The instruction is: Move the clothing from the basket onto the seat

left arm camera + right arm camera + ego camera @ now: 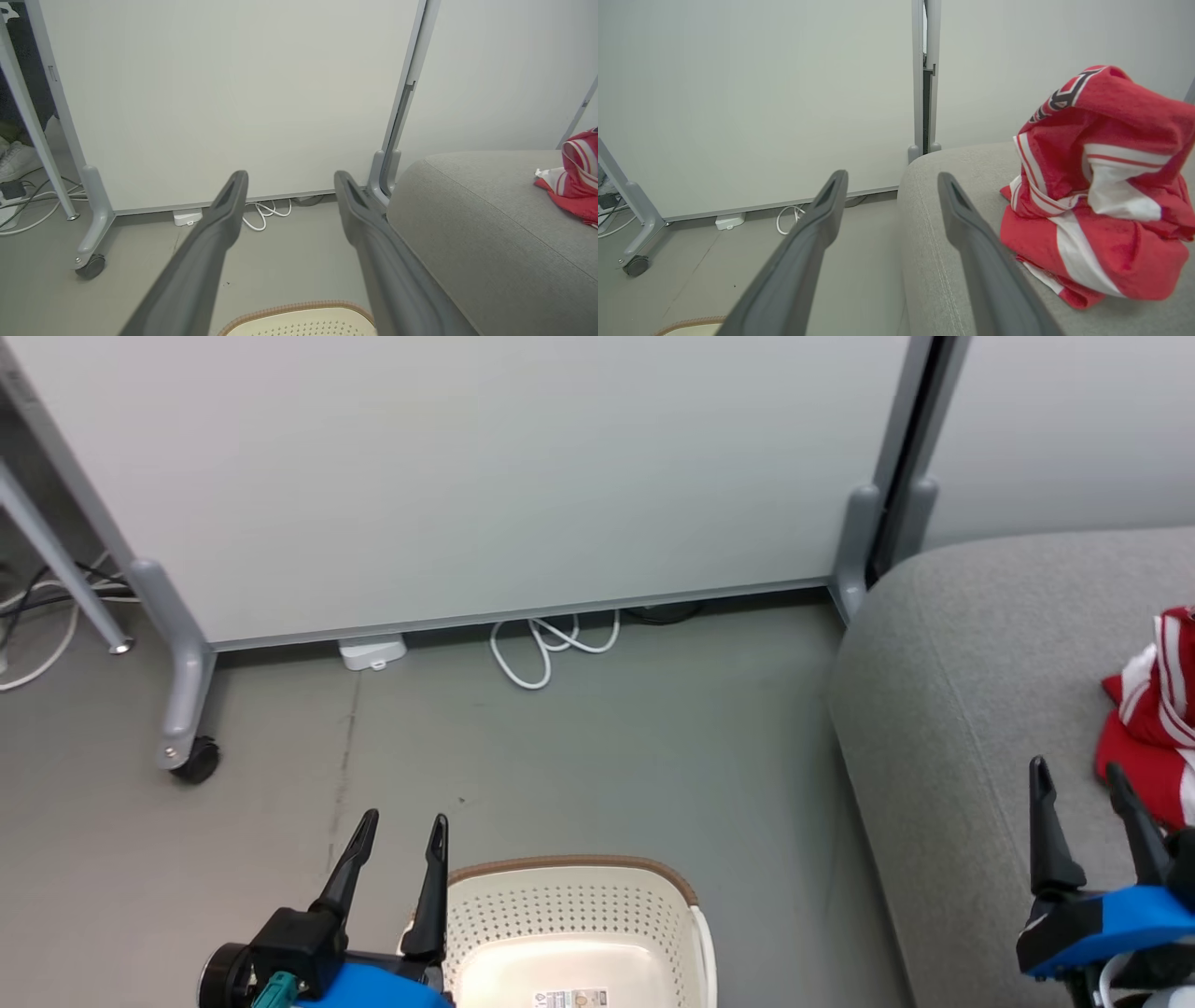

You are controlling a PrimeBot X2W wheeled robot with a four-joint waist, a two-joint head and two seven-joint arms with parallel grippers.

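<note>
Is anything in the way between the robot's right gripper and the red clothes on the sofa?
No, nothing visible is in the way. The right gripper hangs open by the seat, and the clothing lies on it just beside the gripper, with bare grey fabric between them.

Clothing (1092,196): red fabric with white stripes and panels, black-and-white block lettering on the top fold. It is crumpled into one upright heap resting on the seat (943,709), set in from the rounded edge. Seat: large light-grey upholstered cushion with a stitched seam along its side. Basket (569,907): cream-white perforated plastic with a brown woven-look rim, upright on the grey floor (607,756) near the seat, not touching it. A printed label (569,998) lies on its inner bottom.
</note>
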